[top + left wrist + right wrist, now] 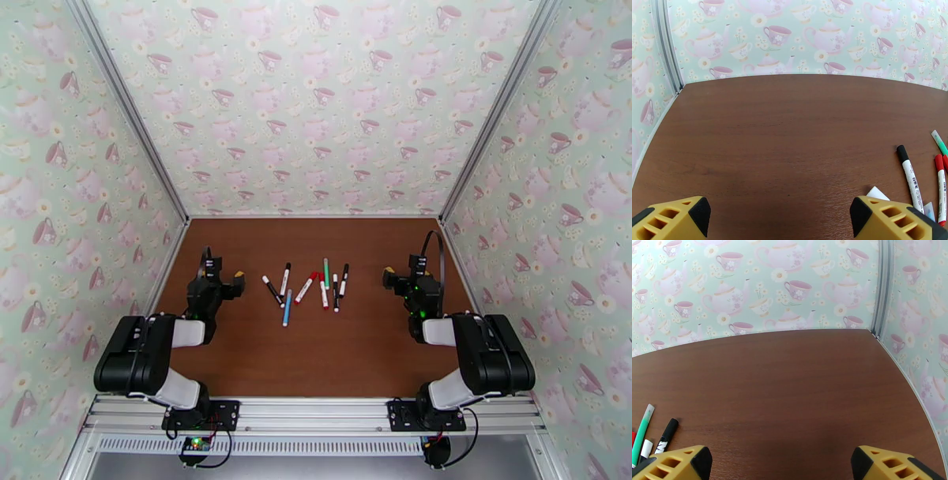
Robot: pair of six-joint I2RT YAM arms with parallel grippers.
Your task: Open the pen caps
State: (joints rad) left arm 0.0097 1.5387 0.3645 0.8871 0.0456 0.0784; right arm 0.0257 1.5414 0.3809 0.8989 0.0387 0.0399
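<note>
Several pens lie in a loose cluster on the brown table, mostly white barrels with black or red ends, one blue, one green. The pen caps sit on the pens. The left wrist view has a black cap and a red cap at its right edge. In the right wrist view a black cap and the green pen lie at the lower left. My left gripper hovers open left of the cluster. My right gripper hovers open right of it. Both hold nothing.
Teapot-patterned walls enclose the table on the left, back and right. Bare brown wood stretches ahead of each gripper to the back wall. A metal rail with the arm bases runs along the near edge.
</note>
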